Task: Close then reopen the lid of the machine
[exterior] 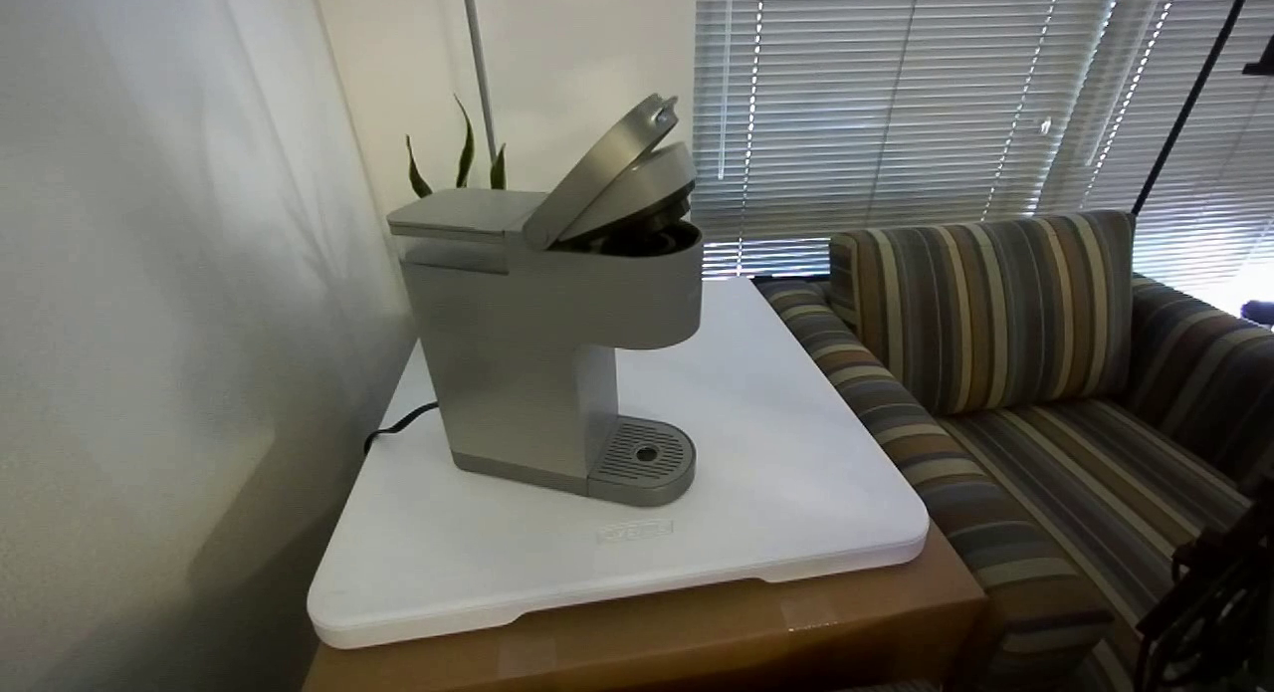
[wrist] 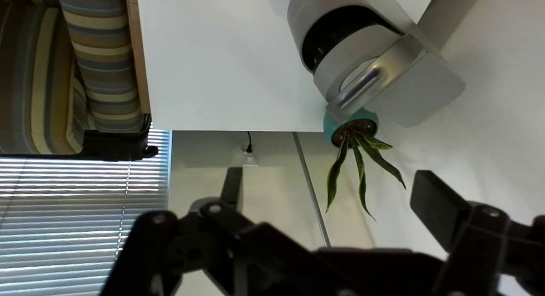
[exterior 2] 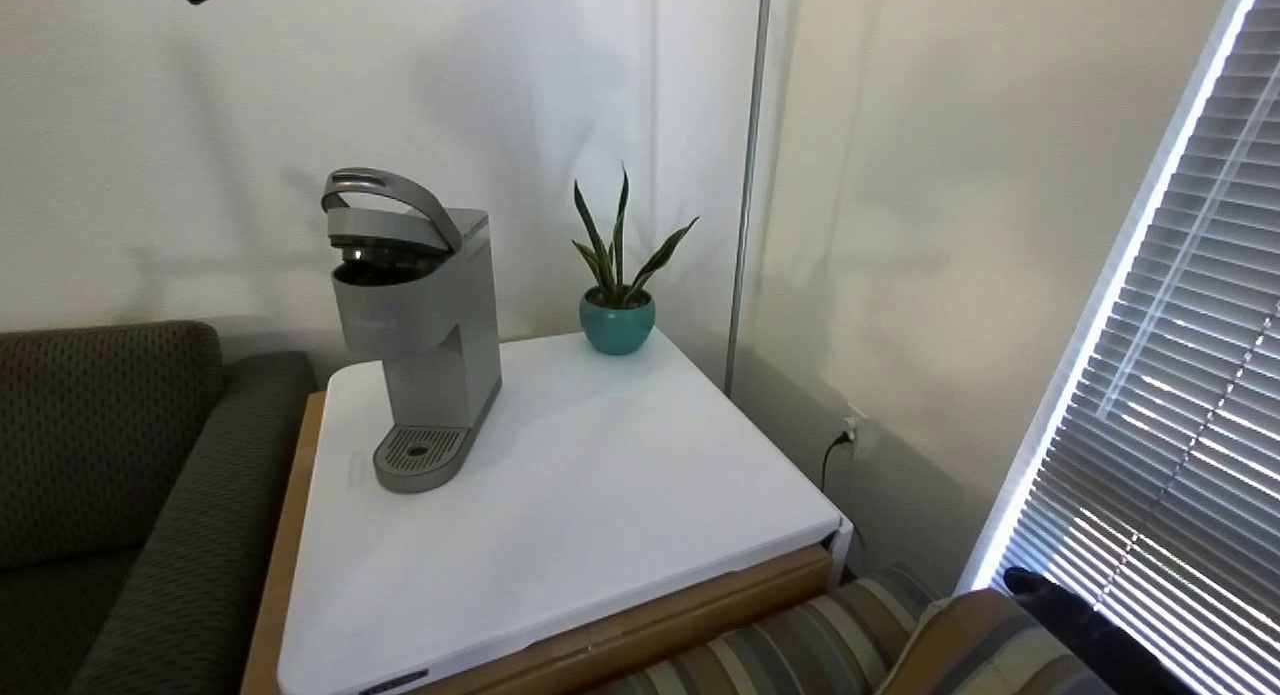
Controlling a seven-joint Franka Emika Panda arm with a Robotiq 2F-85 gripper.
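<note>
The machine, a boxy grey coffee maker (exterior: pixel 518 353), stands upright on a white table top in both exterior views (exterior 2: pixel 430 375). Its lid (exterior: pixel 637 194) is raised and tilted back, with an arched handle over it, and the dark brew chamber shows below. The raised lid also shows in an exterior view (exterior 2: pixel 385 227) and in the wrist view (wrist: pixel 357 51), where the picture stands upside down. My gripper (wrist: pixel 333 196) is open and empty, with its fingers wide apart and away from the machine. A dark piece at the top edge of an exterior view may be part of it; I cannot tell.
A teal pot (exterior 2: pixel 617 325) with a spiky plant stands on the white table top (exterior 2: pixel 560 515) behind the machine. A black cord (exterior: pixel 400 423) runs from the machine. A striped armchair (exterior: pixel 995 324), a dark sofa (exterior 2: pixel 150 495) and a grey pole (exterior 2: pixel 750 195) stand around the table.
</note>
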